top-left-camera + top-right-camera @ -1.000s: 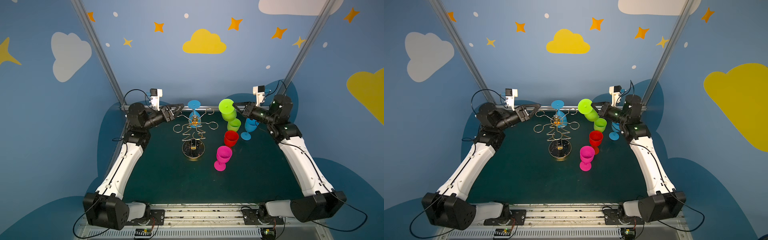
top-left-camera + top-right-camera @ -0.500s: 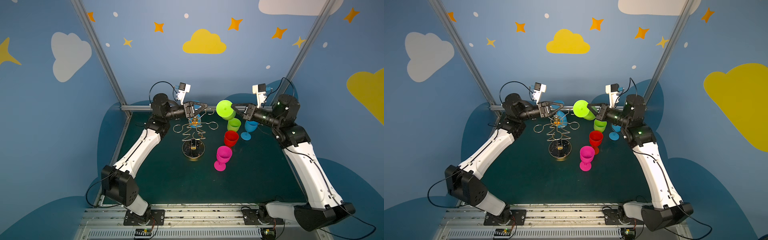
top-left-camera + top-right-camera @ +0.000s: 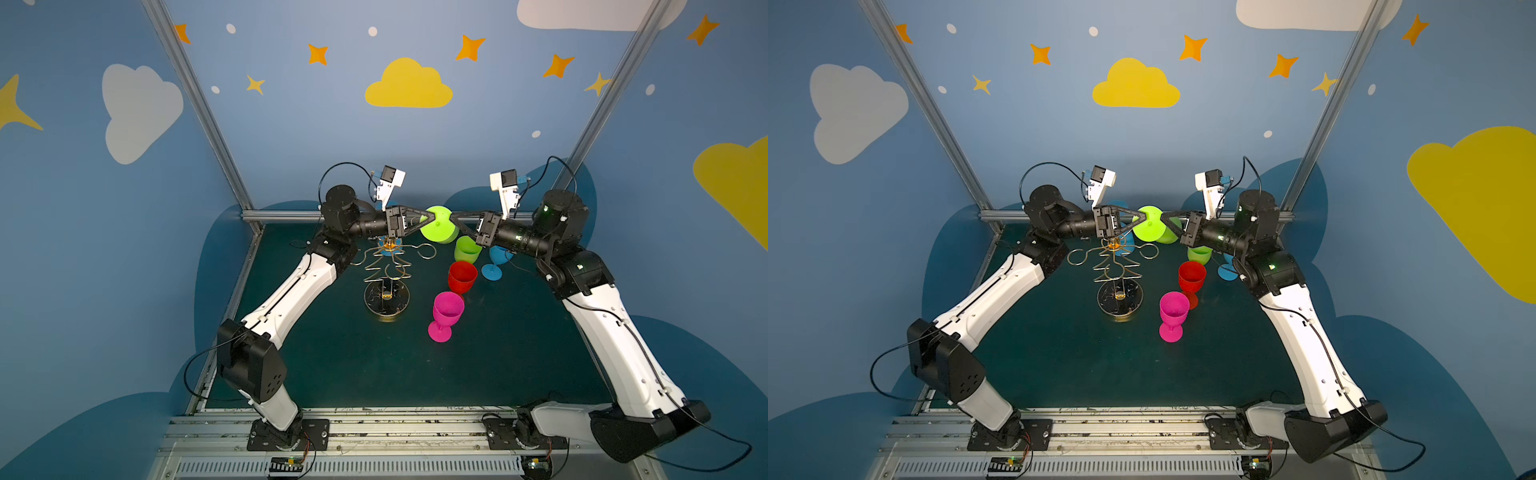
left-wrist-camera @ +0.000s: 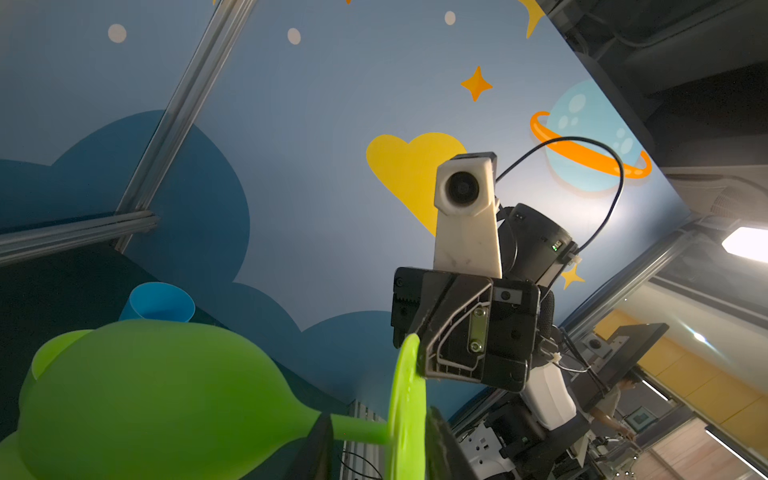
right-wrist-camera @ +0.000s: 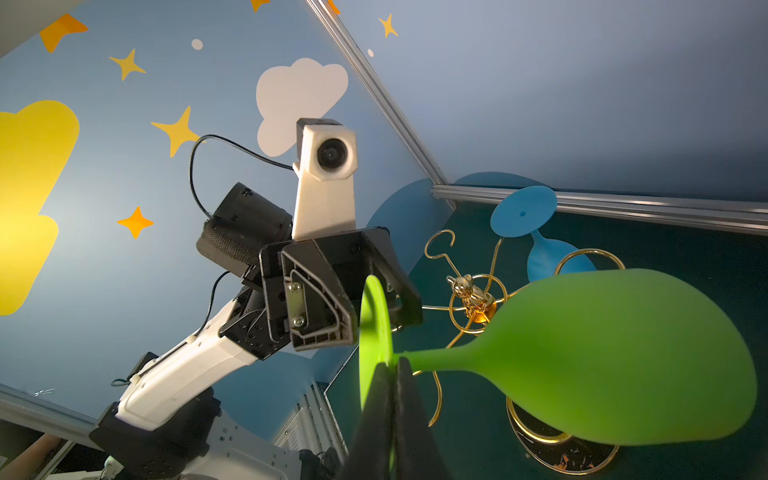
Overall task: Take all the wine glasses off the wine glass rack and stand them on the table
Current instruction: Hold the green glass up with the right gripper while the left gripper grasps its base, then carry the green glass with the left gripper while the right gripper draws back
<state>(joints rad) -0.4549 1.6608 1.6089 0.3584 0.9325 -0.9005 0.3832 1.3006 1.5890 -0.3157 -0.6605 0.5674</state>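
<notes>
Nearest, a pink glass [image 3: 448, 309] stands at four o'clock from the wine glass rack [image 3: 386, 297], a red glass [image 3: 462, 277] at two o'clock. Farther back, at one o'clock from the rack's post and clear of its arms, the green wine glass [image 3: 436, 226] lies sideways in the air, foot toward six o'clock. The right gripper [image 3: 454, 217] is clamped on the rim of its foot. The left gripper [image 3: 424, 216] straddles the foot's rim, jaws partly apart, a gap showing on the stem side. Beyond, a blue glass [image 5: 544, 259] seems to hang upside down from a far arm.
</notes>
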